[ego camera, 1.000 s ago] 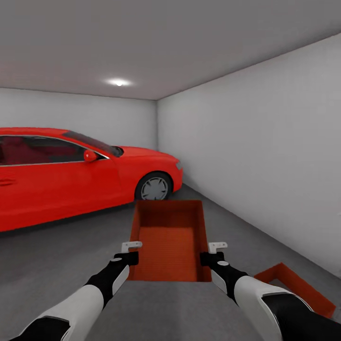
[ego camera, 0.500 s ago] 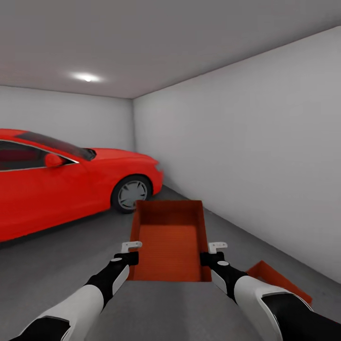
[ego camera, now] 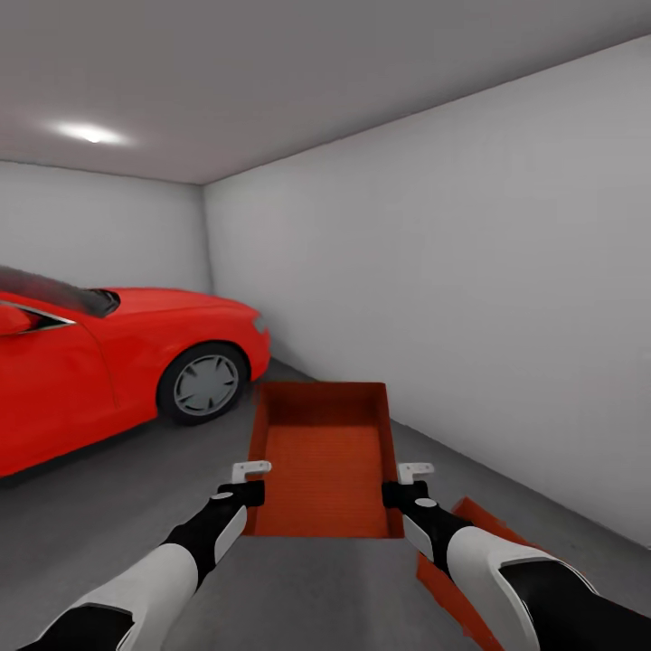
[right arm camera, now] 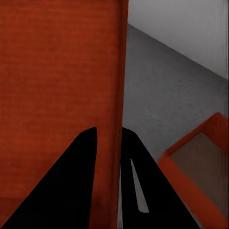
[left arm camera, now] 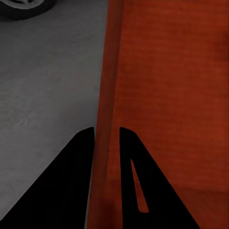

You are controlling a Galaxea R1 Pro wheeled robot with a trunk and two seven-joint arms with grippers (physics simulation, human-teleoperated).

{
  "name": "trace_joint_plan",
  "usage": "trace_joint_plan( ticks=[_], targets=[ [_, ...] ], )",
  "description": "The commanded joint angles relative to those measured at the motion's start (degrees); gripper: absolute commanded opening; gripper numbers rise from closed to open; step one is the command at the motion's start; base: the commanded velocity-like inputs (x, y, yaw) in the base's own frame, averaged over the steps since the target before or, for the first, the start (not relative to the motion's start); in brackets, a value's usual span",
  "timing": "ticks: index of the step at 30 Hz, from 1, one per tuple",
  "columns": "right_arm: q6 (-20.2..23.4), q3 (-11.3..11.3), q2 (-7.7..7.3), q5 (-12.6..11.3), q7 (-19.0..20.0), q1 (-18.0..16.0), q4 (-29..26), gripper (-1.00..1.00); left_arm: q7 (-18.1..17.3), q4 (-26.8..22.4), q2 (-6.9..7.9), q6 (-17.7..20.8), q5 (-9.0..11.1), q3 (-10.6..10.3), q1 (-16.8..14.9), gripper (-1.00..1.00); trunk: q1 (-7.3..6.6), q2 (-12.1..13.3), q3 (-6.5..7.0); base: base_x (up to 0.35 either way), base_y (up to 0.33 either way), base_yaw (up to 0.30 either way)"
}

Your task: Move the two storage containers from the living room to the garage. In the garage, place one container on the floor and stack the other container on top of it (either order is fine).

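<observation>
I've swung right: my left gripper (ego camera: 250, 481) and right gripper (ego camera: 409, 483) stay clamped on the orange-red open-topped box (ego camera: 324, 461), second box (ego camera: 470, 561) now beside me.

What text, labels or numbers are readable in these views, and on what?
None readable.
Held container: plain orange-red walls and base, no label.
Second container on the floor: no marking visible.
Red car: no plate or badge in view.
Walls: bare grey.
</observation>
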Motion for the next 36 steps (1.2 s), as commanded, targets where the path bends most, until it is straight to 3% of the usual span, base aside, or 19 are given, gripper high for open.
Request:
trace_joint_plan(
  ticks=[1, 24, 36],
  targets=[
    [-0.24, -2.52, -2.51, -0.88, -2.71, -0.03, 0.17, -1.0, 4.12, -0.33, 0.1, -2.26, -0.76, 1.35, -0.06, -1.0, 0.05, -0.07, -0.09, 0.322, 0.0, -0.287],
    [-0.24, -2.52, -2.62, -0.89, -2.68, -0.01, 0.17, -1.0, 4.11, -0.55, 0.1, -2.26, -0.79, 1.2, -0.05, -1.0, 0.05, -0.07, -0.09, 0.318, 0.0, -0.288],
    [-0.24, -2.52, -2.68, -0.88, -2.68, -0.02, 0.17, -1.0, 4.12, -0.59, 0.1, -2.26, -0.75, 1.18, -0.05, -1.0, 0.05, -0.07, -0.09, 0.047, 0.0, -0.288]
  ],
)
